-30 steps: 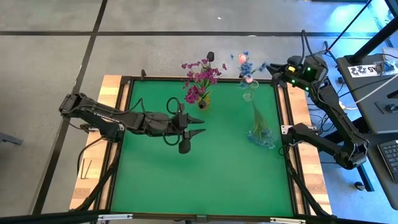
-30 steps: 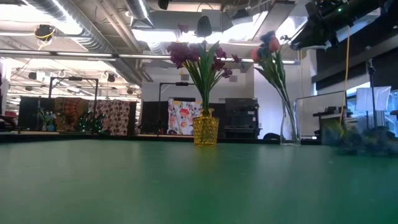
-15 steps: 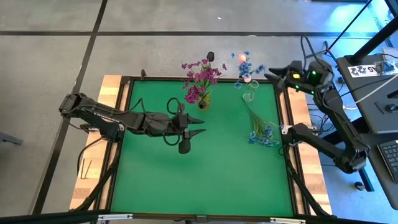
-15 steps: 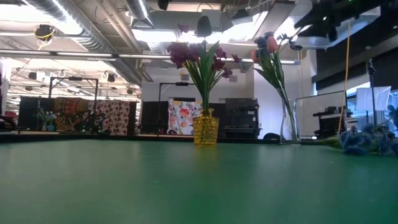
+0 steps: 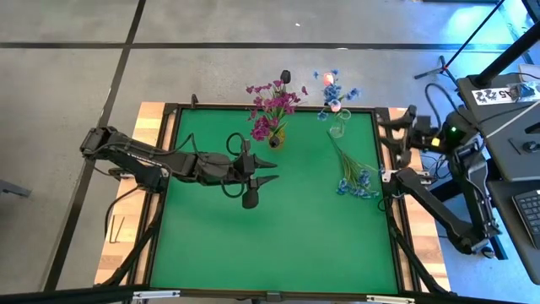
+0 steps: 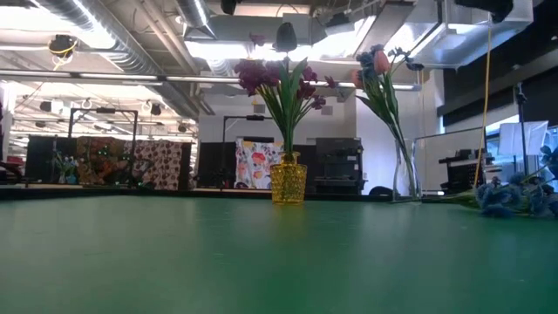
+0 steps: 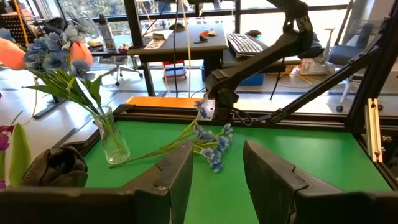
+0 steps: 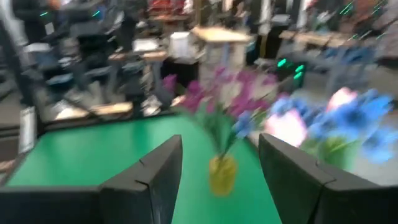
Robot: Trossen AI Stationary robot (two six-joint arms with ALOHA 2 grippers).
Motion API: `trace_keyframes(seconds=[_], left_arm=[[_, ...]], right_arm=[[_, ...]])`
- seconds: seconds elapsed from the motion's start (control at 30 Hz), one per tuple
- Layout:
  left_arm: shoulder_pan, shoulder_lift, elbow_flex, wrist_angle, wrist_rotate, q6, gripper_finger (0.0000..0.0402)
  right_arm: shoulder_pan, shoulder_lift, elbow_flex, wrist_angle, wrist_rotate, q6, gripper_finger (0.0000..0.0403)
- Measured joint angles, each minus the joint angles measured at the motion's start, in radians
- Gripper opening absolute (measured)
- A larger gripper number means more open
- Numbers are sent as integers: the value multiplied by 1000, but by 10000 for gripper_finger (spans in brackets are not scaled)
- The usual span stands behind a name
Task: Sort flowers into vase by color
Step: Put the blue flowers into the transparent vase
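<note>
High view: your left gripper [image 5: 268,171] hovers over mid-mat, fingers parted, empty. Your right gripper [image 5: 381,127] sits beyond the mat's [image 5: 278,228] right edge, parted and empty. The near half is open.
Low view: the yellow vase [image 6: 289,182] holds magenta sprays [image 6: 277,80]; the clear vase [image 6: 404,180] holds blue blooms and tulips [image 6: 375,63]. A blue spray [image 6: 514,196] lies flat at the right edge.
Left wrist view: the spray's stem reaches toward the clear vase; I cannot tell whether it touches.
Right wrist view: fingers [image 8: 149,174] wide apart, nothing between.
</note>
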Motion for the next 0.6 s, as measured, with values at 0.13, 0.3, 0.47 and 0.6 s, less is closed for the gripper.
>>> trace_keyframes(seconds=[0.13, 0.3, 0.47, 0.6], left_arm=[[0, 0, 0, -1, 0, -1, 137], [-6, 0, 0, -1, -1, 0, 137], [-6, 0, 0, -1, -1, 0, 137], [-6, 0, -1, 0, -1, 0, 137]], right_arm=[[0, 0, 0, -188, -9, -63, 211], [38, 4, -17, -316, 152, -81, 211], [76, 39, -63, -375, 216, -61, 211], [118, 71, -105, -337, 246, -56, 211]])
